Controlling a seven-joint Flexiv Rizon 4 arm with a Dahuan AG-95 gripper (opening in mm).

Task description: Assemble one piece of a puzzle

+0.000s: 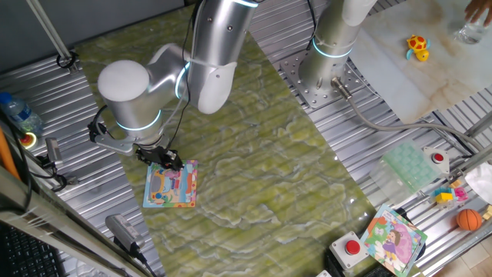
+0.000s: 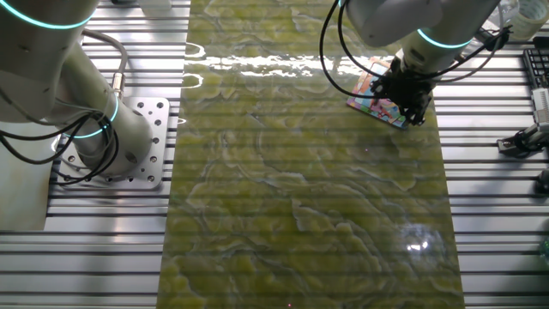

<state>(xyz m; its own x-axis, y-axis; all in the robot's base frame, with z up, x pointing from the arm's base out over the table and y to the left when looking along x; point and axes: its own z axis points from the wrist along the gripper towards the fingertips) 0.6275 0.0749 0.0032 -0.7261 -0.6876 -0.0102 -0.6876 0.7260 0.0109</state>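
The puzzle (image 1: 173, 187) lies flat on the green mat, a square board with a light-blue border and an orange, pink and yellow cartoon picture. In the other fixed view the puzzle (image 2: 371, 93) is at the mat's far right, partly behind the arm's wrist. My gripper (image 1: 164, 159) is black and hangs low over the board's far edge, pointing down at it. Seen from the other side, the gripper (image 2: 412, 110) stands over the board's near corner. The piece is hidden; I cannot make it out between the fingers or on the board. The jaws are too dark and small to read.
A second arm's base (image 1: 330, 73) is bolted beside the mat. On the near right lie another square board with a purple-and-green picture (image 1: 393, 238), a red button box (image 1: 352, 248) and an orange ball (image 1: 469, 220). A bottle (image 1: 21, 115) stands at the left.
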